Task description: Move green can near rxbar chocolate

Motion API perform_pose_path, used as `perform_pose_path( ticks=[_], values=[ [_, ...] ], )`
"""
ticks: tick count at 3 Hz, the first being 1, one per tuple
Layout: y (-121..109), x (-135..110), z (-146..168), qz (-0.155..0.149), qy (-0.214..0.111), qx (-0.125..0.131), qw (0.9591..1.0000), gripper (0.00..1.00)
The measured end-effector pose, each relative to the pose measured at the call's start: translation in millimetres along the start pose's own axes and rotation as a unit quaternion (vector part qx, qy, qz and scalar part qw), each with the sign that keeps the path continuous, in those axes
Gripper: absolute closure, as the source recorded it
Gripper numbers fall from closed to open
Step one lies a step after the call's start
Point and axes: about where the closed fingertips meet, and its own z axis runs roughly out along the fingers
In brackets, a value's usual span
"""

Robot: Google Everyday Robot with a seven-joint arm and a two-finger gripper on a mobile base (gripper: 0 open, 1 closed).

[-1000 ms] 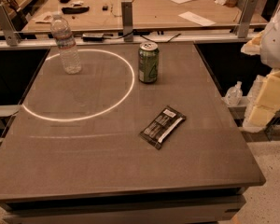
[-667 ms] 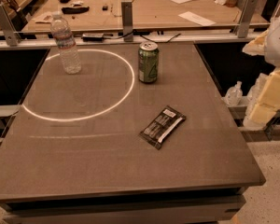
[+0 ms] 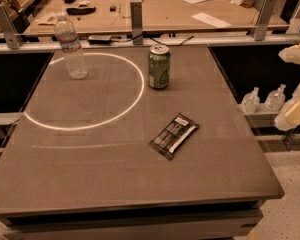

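The green can [image 3: 159,67] stands upright on the grey table [image 3: 90,159], at the far middle, just outside a bright ring of light. The rxbar chocolate [image 3: 174,136] lies flat nearer the front, right of centre, about a can's height away from the can. My gripper [image 3: 295,111] shows as pale cream parts at the right edge of the view, off the table's right side and well away from both the can and the bar. It holds nothing that I can see.
A clear plastic water bottle [image 3: 72,47] stands at the table's far left. A wooden bench [image 3: 155,9] with papers and small items runs behind, with metal posts [image 3: 136,16] along it. Two small bottles [image 3: 262,100] sit on a ledge to the right.
The pale arm parts at the right edge have shifted slightly to the right. The can, the bar and the bottle have not moved.
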Motion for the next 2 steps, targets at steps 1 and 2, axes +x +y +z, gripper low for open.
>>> perform_pose_path(
  ticks=[1,2],
  values=[
    [-8.4,1.9,-8.2,0.018,-0.091,0.003,0.9957,0.0],
    [-11.3,-0.8,-8.3,0.022,-0.155,0.001,0.9876,0.0]
  ],
)
